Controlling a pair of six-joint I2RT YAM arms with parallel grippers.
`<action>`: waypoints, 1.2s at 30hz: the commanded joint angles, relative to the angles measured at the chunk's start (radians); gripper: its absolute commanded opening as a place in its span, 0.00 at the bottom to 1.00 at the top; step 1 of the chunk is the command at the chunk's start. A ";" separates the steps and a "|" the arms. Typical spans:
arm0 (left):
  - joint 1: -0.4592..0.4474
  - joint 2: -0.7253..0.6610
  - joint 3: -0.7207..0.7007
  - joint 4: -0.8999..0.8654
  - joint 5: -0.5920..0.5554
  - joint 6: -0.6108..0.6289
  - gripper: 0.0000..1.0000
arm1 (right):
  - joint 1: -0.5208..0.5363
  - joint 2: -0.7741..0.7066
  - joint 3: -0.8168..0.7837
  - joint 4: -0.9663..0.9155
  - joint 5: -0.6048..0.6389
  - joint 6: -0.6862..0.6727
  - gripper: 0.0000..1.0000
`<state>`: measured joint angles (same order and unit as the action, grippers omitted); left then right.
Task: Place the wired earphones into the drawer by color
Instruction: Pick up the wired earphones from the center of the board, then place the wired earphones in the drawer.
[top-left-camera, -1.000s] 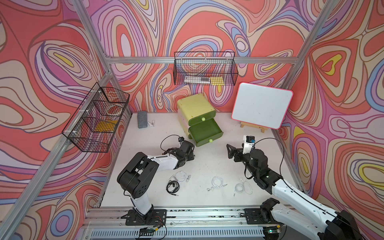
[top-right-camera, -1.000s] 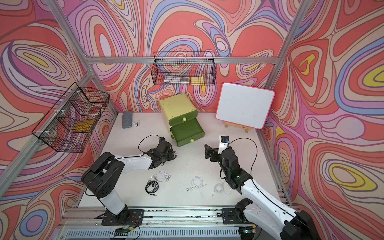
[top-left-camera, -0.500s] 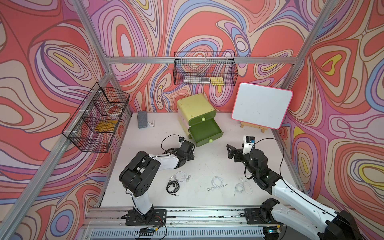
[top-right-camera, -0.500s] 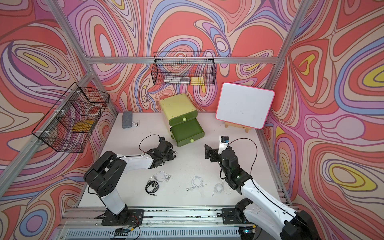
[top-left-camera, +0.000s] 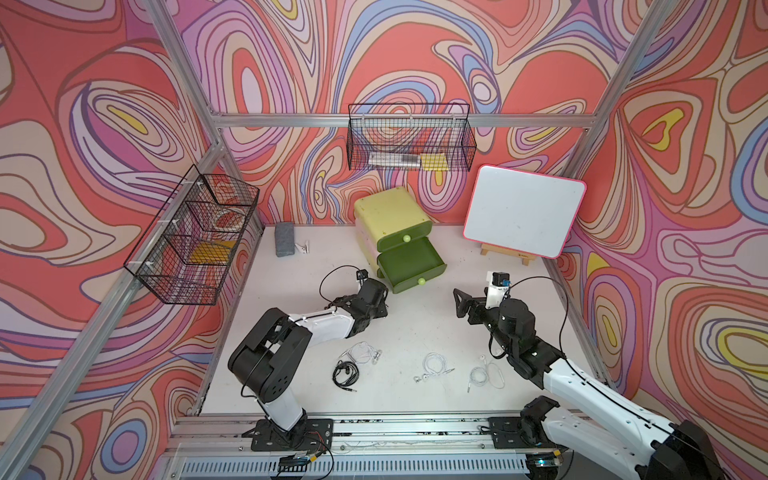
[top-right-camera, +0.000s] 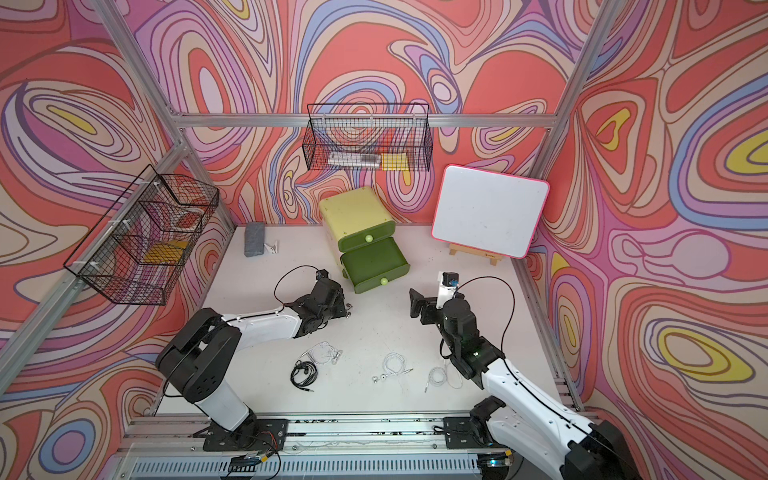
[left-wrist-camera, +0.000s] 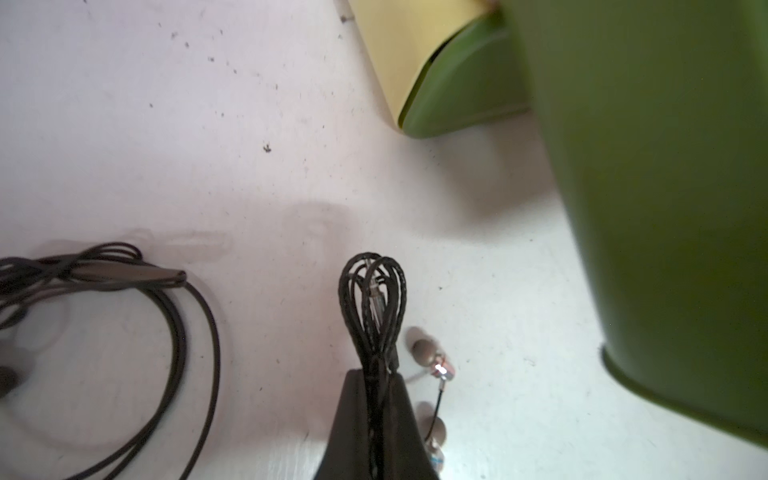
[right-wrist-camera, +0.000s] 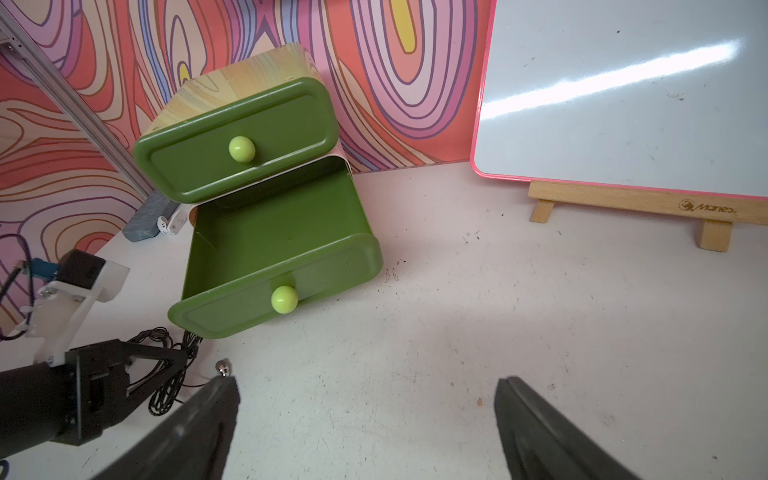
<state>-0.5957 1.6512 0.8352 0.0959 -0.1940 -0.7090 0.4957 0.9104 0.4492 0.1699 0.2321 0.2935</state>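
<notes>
While the right fingers (top-left-camera: 459, 300) hang spread wide and empty above the counter (top-left-camera: 415, 332), the left fingers (top-left-camera: 380, 311) sit low just short of the open lower drawer (top-left-camera: 411, 266) of the green cabinet, as both top views show. The drawer lies beyond the left fingertips, toward the back wall and slightly to the robot's right, and the left arm is plainly the nearer one. Toward the front rail lie a loose black set (top-left-camera: 346, 372) and three white sets (top-left-camera: 434, 365). What the left fingers carry is too small to read from here.

The left wrist view settles it. The left fingers (left-wrist-camera: 353, 415) are clamped on black braided earphones (left-wrist-camera: 372, 299), the coil squeezed into a narrow loop whose long axis runs straight out past the fingertips. Its metal earbuds (left-wrist-camera: 432, 361) hang beside the fingers. The drawer's green outer wall (left-wrist-camera: 665, 208) rises close alongside, its inside hidden. A second black set (left-wrist-camera: 166, 299) lies on the counter on the other side.

Like both top views, the right wrist view looks into the drawer (right-wrist-camera: 274, 232), where nothing is visible yet. It also shows slack cord drooping under the left fingers (right-wrist-camera: 166, 357), near the drawer's front corner. The coming move looks like a lift over that front rim, where the loose cord could snag.
</notes>
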 joint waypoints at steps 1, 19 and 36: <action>0.005 -0.072 -0.014 -0.051 -0.005 0.026 0.00 | -0.005 -0.015 -0.016 0.012 0.014 -0.002 0.98; 0.004 -0.418 0.078 -0.239 0.174 0.406 0.00 | -0.005 -0.036 -0.029 0.022 0.016 -0.007 0.98; 0.003 -0.227 0.357 -0.198 0.415 0.836 0.00 | -0.005 -0.076 -0.074 0.086 0.033 -0.044 0.98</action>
<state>-0.5957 1.3808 1.1419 -0.1272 0.1581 0.0151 0.4957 0.8524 0.3912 0.2203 0.2474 0.2672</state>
